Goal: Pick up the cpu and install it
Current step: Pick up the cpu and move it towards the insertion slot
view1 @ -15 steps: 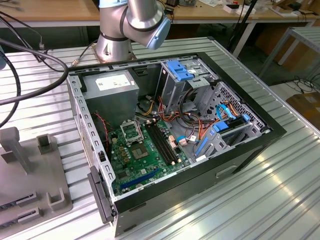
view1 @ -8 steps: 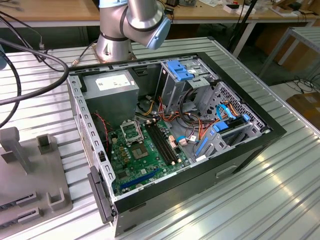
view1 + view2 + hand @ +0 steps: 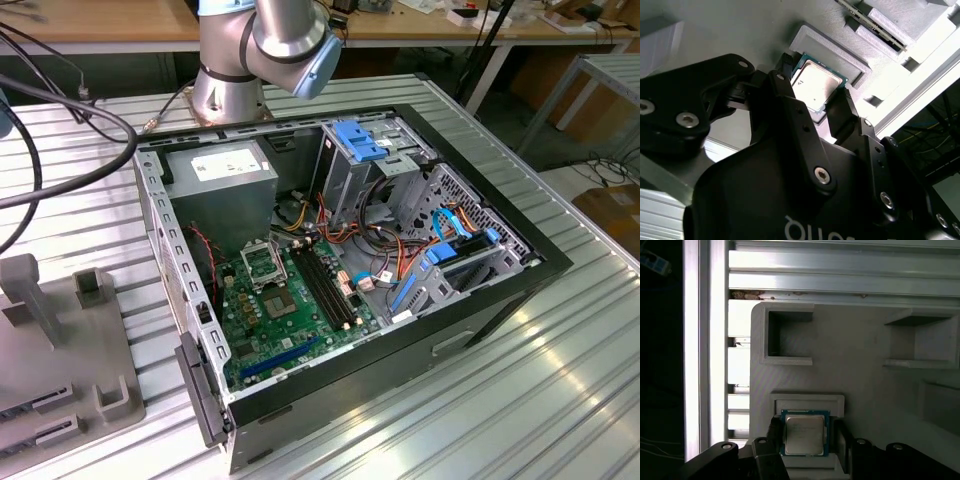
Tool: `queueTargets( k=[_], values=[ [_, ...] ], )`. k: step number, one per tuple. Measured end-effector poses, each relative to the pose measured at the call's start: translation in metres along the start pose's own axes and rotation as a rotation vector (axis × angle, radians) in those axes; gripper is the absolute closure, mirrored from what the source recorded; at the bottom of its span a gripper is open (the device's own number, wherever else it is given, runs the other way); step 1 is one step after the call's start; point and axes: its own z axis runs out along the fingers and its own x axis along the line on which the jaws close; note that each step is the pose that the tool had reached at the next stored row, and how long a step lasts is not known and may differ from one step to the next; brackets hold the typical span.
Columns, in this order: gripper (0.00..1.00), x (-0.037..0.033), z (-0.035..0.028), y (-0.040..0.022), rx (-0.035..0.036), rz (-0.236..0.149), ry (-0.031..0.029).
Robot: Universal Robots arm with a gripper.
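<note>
The cpu [image 3: 804,432] is a small square chip with a silver-grey face and a green rim. It lies flat in a shallow recess of a grey printed holder [image 3: 855,380]. In both wrist views my gripper [image 3: 816,86] straddles it, one black finger [image 3: 782,75] on each side. The fingers stand close to the chip's edges with a thin gap on at least one side, so the gripper is open. The chip [image 3: 814,85] rests in its recess. In the exterior view the open computer case [image 3: 540,262] shows the green motherboard with its silver socket frame [image 3: 262,265].
The grey holder [image 3: 70,350] sits on the ribbed metal table at the exterior view's left, with raised blocks and slots. The arm's base [image 3: 228,90] stands behind the case. A grey power supply [image 3: 222,185], drive cages and cable bundles crowd the case. Black cables [image 3: 60,110] loop at the back left.
</note>
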Motion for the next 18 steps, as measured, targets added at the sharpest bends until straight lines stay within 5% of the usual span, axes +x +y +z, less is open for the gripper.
queueTargets(
  k=[18],
  values=[
    [0.45, 0.0020, -0.0010, 0.0002, -0.0058, -0.019, -0.0002]
  ],
)
